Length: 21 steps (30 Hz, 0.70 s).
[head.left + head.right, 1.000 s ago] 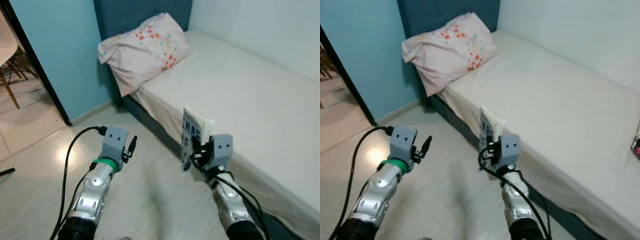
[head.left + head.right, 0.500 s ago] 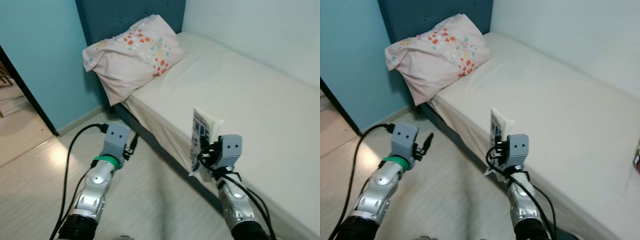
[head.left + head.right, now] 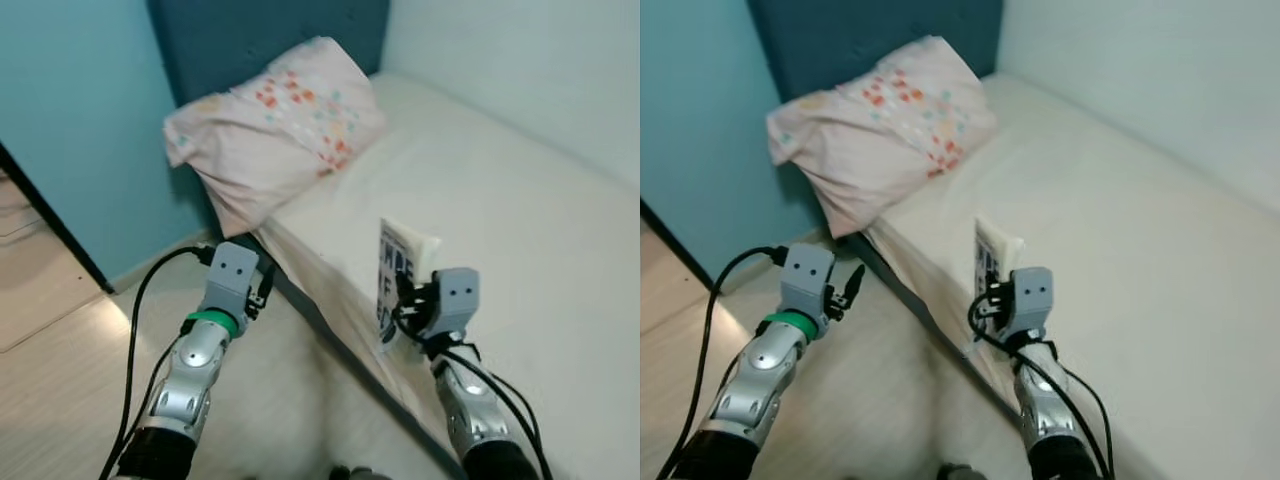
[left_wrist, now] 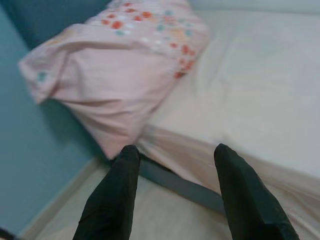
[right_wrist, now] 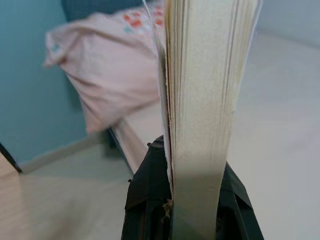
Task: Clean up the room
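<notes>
Head views: right gripper (image 3: pixel 408 300) is clamped on a book (image 3: pixel 396 282), held upright by its lower edge just above the near edge of the bed (image 3: pixel 520 210), probably so it can be laid flat on the mattress, which is bare from there to the pillow (image 3: pixel 280 125). Left wrist view: left gripper (image 4: pixel 172 165) is empty, fingers spread, over floor (image 3: pixel 60 400) beside the bed frame. Right wrist view: book (image 5: pixel 202 100) page block is pinched between the black fingers (image 5: pixel 145 195), open sheet ahead.

- Pink floral pillow (image 3: pixel 285 125) lying at the head of the bed (image 3: pixel 520 190)
- Dark blue headboard (image 3: pixel 250 40)
- Teal wall (image 3: pixel 70 110)
- Pale wood floor (image 3: pixel 60 400)
</notes>
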Tool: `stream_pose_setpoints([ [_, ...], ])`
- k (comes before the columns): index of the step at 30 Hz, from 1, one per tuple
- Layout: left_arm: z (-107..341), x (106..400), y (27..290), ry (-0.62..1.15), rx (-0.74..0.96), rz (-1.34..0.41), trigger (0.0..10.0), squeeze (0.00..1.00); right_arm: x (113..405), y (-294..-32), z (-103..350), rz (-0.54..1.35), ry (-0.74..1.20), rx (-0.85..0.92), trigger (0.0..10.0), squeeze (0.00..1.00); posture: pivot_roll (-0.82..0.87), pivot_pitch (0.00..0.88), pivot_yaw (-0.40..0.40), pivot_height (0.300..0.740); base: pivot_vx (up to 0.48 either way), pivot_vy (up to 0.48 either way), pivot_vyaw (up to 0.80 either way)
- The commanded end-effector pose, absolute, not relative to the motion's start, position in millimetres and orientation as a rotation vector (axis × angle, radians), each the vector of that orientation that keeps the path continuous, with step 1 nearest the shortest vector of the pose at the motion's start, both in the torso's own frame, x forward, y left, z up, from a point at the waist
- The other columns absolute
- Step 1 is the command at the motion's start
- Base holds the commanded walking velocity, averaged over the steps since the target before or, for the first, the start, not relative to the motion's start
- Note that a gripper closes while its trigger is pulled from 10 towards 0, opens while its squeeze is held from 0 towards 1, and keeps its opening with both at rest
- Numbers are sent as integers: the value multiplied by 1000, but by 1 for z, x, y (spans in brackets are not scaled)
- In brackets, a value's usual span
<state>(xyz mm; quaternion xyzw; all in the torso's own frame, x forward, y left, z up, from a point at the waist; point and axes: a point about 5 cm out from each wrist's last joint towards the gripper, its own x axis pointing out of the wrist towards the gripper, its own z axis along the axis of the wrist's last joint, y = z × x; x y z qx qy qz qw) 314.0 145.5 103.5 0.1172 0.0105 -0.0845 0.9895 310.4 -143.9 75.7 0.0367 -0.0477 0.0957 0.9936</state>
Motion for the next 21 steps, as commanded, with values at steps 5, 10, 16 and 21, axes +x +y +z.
stream_pose_setpoints([
  [5,96,311,147,47,239,-164,10000,0,307,-140,73,195,-97,92,10000,0,49,60,16,740,477,0,0],
  [10,96,311,147,48,237,-164,10000,0,308,-140,73,188,-98,99,10000,0,48,63,16,740,472,0,0],
  [16,96,311,147,48,236,-162,10000,0,308,-141,74,180,-100,107,10000,0,49,63,16,740,472,0,0],
  [21,96,311,147,48,236,-163,10000,0,309,-143,75,162,-99,139,10000,0,49,63,16,740,472,0,0],
])
